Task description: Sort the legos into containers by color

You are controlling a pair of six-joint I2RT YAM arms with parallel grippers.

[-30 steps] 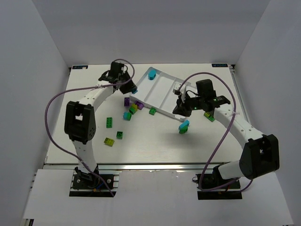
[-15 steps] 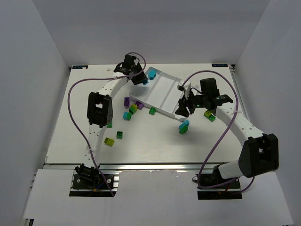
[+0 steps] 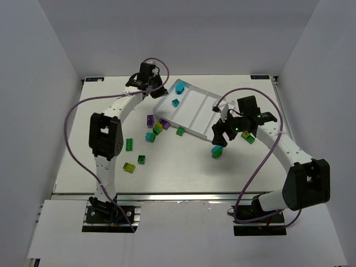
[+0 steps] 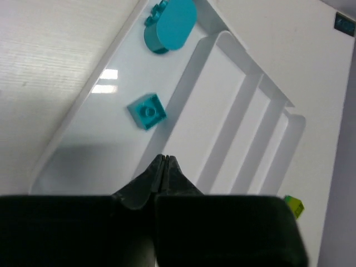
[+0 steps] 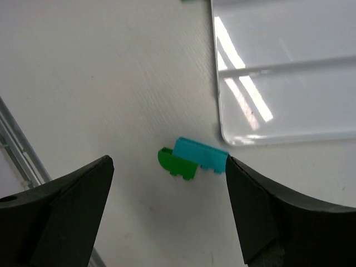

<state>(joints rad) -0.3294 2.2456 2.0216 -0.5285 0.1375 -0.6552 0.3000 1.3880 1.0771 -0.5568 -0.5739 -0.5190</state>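
The white tray (image 3: 196, 109) lies tilted at the back centre, its containers (image 4: 233, 111) running as long parallel channels. In the leftmost channel lie a small cyan lego (image 3: 176, 102) (image 4: 147, 111) and a larger rounded cyan lego (image 3: 180, 87) (image 4: 169, 25). My left gripper (image 3: 159, 92) (image 4: 164, 158) is shut and empty, just above that channel's left edge. My right gripper (image 3: 219, 137) (image 5: 168, 164) hangs wide open over a cyan lego (image 5: 201, 154) joined to a green lego (image 5: 177, 163), which rest on the table (image 3: 217, 150) off the tray's corner (image 5: 278, 83).
Loose legos lie left of the tray: purple (image 3: 150, 119), a mixed cluster (image 3: 158, 127), cyan (image 3: 149, 136), green (image 3: 180, 131) (image 3: 129, 144) (image 3: 142, 159) and yellow-green (image 3: 129, 167). Another yellow-green one (image 3: 247, 137) (image 4: 293, 206) sits by the right arm.
The left gripper let the small cyan lego drop into the tray's leftmost channel, then shut. The right gripper opened wide and moved off the tray end to above the cyan-green pair.
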